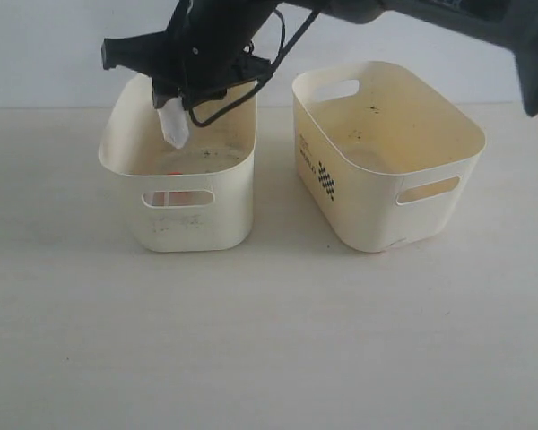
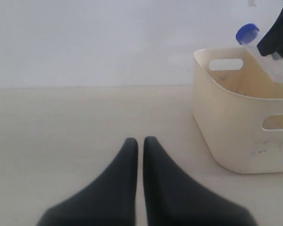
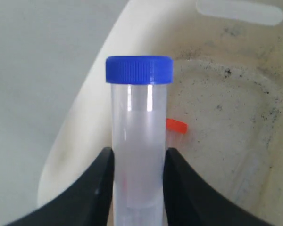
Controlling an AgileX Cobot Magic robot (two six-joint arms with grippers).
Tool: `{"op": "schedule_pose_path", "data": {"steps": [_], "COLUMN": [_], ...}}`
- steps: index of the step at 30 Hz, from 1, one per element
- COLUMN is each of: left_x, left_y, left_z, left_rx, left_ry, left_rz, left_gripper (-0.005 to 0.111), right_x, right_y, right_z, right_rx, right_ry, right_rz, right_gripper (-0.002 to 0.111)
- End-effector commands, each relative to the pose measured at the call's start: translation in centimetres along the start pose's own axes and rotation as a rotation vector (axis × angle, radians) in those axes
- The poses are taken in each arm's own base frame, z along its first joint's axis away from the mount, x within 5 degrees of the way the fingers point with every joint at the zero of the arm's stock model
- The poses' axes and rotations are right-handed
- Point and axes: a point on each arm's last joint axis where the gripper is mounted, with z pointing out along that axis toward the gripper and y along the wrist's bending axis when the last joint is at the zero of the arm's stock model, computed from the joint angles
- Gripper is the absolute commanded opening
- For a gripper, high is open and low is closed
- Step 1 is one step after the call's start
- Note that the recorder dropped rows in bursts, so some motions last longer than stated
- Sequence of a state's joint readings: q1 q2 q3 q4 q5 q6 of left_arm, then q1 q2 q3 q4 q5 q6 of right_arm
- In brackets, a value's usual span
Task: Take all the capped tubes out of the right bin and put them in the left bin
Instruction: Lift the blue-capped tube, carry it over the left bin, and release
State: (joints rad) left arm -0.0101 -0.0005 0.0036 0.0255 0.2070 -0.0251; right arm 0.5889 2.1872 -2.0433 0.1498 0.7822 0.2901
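Right pincer (image 3: 139, 153) grips blue-capped tube (image 3: 139, 122); left pincer (image 2: 140, 141) closed; beige tabletop (image 1: 269, 340), white wall (image 2: 108, 42).

Capped tubes lie in the left bin (image 1: 184, 224), another tube (image 1: 173, 127) over them, the right bin (image 1: 377, 210) alongside.

Translucent frosted plastic tube (image 3: 138, 141) with ribbed glossy blue cap, smooth matt black fingers (image 3: 92, 193), smooth cream plastic left bin (image 1: 197, 228) with grimy grey-speckled floor, cleaner satin cream plastic right bin (image 1: 368, 215), pale matt desk (image 1: 269, 340).
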Motion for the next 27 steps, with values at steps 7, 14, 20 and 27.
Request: {"op": "schedule_pose_path", "data": {"steps": [7, 14, 20, 27], "left_x": [-0.2, -0.2, -0.2, -0.2], "left_y": [0.0, 0.0, 0.0, 0.0], "left_z": [0.0, 0.0, 0.0, 0.0], "left_rx": [0.001, 0.001, 0.001, 0.001], "left_ry": [-0.008, -0.008, -0.008, -0.008], "left_rz": [-0.016, -0.016, -0.016, -0.016], "left_gripper": [0.004, 0.004, 0.004, 0.004], "right_x": [0.5, 1.2, 0.8, 0.0], "right_y": [-0.2, -0.6, -0.1, 2.4], "right_z": [1.3, 1.0, -2.4, -8.6], "right_rx": [0.006, 0.043, 0.063, 0.016], "right_ry": [0.018, 0.108, 0.141, 0.088], "right_rz": [-0.010, -0.014, -0.038, -0.150], "right_gripper": [0.083, 0.053, 0.000, 0.001]}}
